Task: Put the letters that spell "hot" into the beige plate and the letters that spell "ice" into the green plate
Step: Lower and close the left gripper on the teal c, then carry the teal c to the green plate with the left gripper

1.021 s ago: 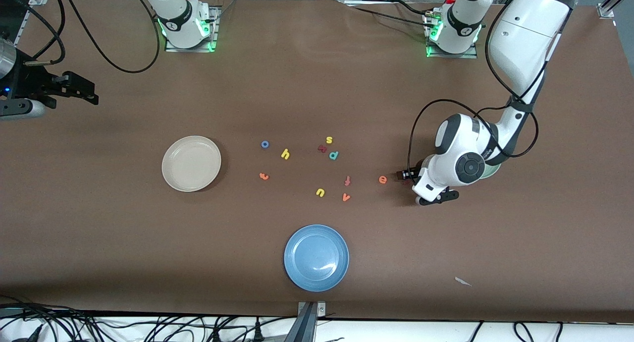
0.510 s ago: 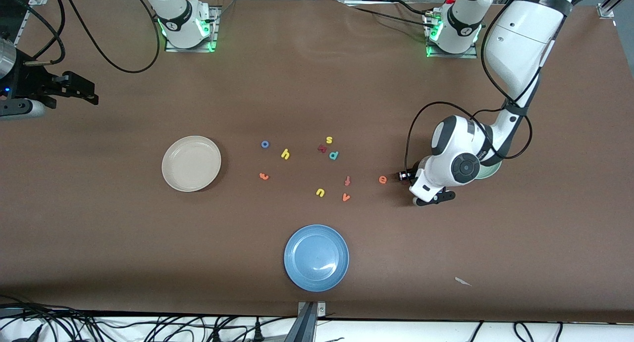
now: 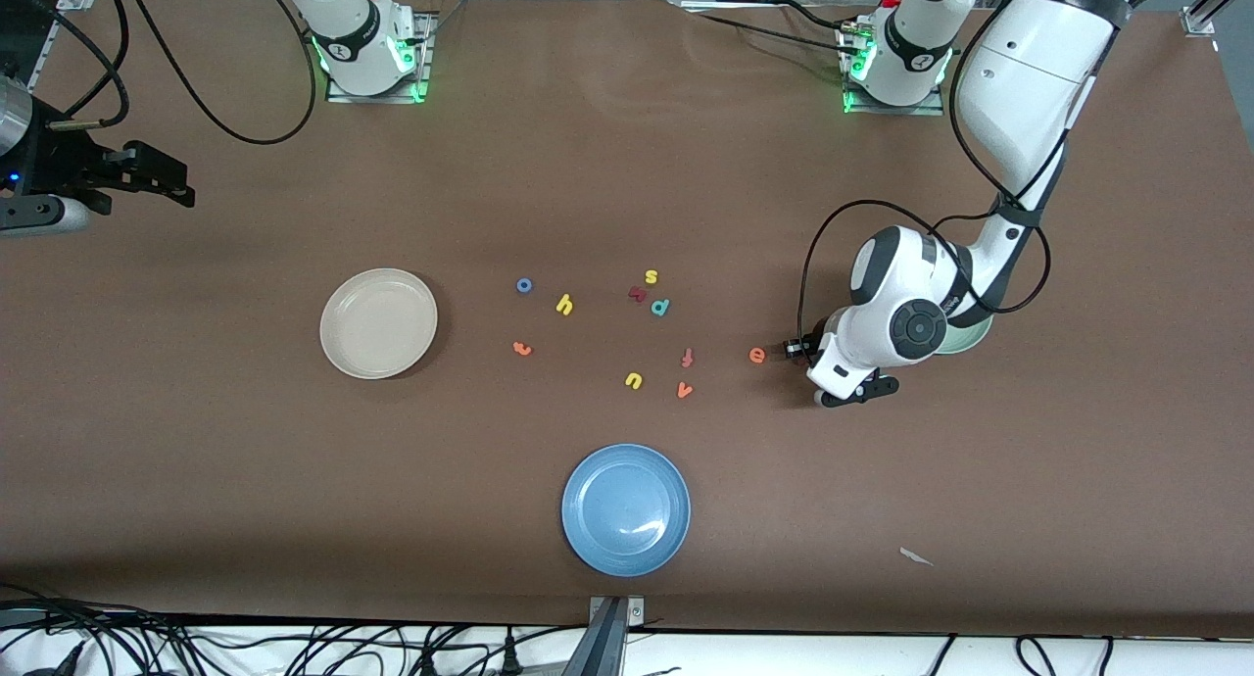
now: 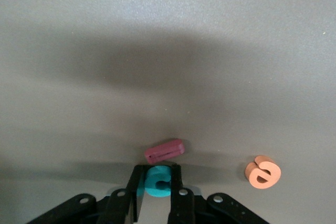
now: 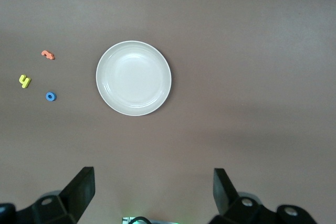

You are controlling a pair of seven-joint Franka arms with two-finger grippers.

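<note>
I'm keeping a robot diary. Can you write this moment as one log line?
left end effector: shut on c, beside i | right end effector: open, waiting | plates: no letters seen

Teal c [image 4: 157,180] clamped between jaws, maroon i [image 4: 165,150] touching.

Brown matte table cover [image 3: 627,167] spanning almost the whole view, slightly wrinkled at the robots' edge. White strip with tangled black cables [image 3: 294,647] along the camera-side edge. Small white paper scrap [image 3: 916,556] on the cover. Even overhead light, soft shadows.
</note>
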